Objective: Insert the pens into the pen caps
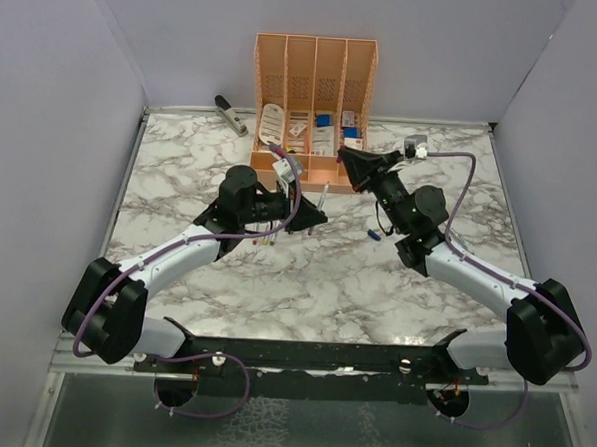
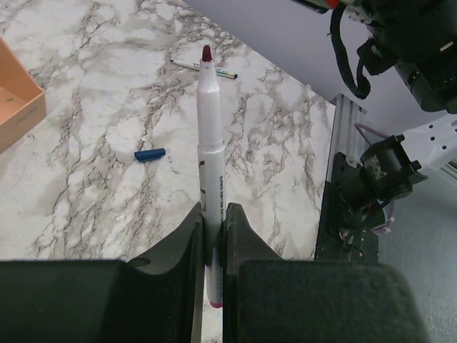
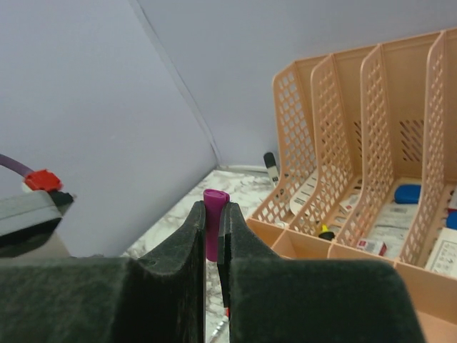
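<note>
Orange plastic organiser (image 1: 314,79) stands at the far edge of the marble-patterned table (image 1: 305,284), backed against the wall. It has four upright slots, the dividers pierced in a lattice, and a low open tray along the front. The slots hold small blue-and-white boxes (image 1: 323,135) lying flat, a rounded blue piece and a small yellow-topped item; the labels are too small to read. A grey stapler (image 1: 230,114) lies just left of the organiser.

Left gripper (image 2: 213,221) is clenched on a pen (image 2: 210,164). The barrel is a smooth whitish cylinder with a step partway up and fine print along one side. Its dark red tip points away from the fingers, and a pink end shows below the pads. The fingers are matte black with a coarse, grainy look.

Right gripper (image 3: 216,218) is clamped on the purple cap (image 3: 216,200), a glossy, short, round-topped piece that stands upright and pokes just above the black pads. It is raised in front of the organiser's right slots.

A blue cap (image 2: 150,153) lies on its side on the marble, between the two arms, apart from both grippers
</note>
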Motion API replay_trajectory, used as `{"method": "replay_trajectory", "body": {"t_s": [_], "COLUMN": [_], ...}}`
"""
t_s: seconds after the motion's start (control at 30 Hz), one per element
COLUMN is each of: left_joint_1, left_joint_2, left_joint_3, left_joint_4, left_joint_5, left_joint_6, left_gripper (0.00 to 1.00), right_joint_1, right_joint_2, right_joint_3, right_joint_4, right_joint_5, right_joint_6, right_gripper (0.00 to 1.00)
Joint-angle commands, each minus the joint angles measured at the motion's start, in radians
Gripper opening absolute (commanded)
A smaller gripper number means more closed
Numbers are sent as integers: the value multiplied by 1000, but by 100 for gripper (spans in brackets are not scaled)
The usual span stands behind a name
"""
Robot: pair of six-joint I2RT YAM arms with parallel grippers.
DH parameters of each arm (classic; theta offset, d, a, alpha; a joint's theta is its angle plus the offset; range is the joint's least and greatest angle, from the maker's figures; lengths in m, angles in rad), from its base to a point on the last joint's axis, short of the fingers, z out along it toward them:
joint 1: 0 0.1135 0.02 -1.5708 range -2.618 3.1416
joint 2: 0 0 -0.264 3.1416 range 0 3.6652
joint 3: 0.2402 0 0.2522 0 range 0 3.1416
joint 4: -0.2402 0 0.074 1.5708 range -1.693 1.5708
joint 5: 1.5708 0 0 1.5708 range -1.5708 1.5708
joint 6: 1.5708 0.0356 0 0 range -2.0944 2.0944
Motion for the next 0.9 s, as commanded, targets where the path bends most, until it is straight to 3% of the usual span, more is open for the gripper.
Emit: {"method": "replay_trajectory", "body": {"t_s": [0.0,0.37,0.87], "left_joint_1": [2,3,20], "left_joint_2": [10,12,-1], "left_joint_3": [39,29,10], "left_joint_4": [60,128,134], "left_joint_5": [52,45,15], "left_joint_6": [-2,-40,-47], "left_gripper": [0,0,0], "right_joint_1": [-1,0,0], "right_joint_2": [-30,-53,-92], "right_joint_3": [-5,10,2], "right_joint_4": [157,66,-7], "right_joint_5": [-61,-187,-216], "right_joint_6": [60,142,159], "right_gripper": [1,1,1]}}
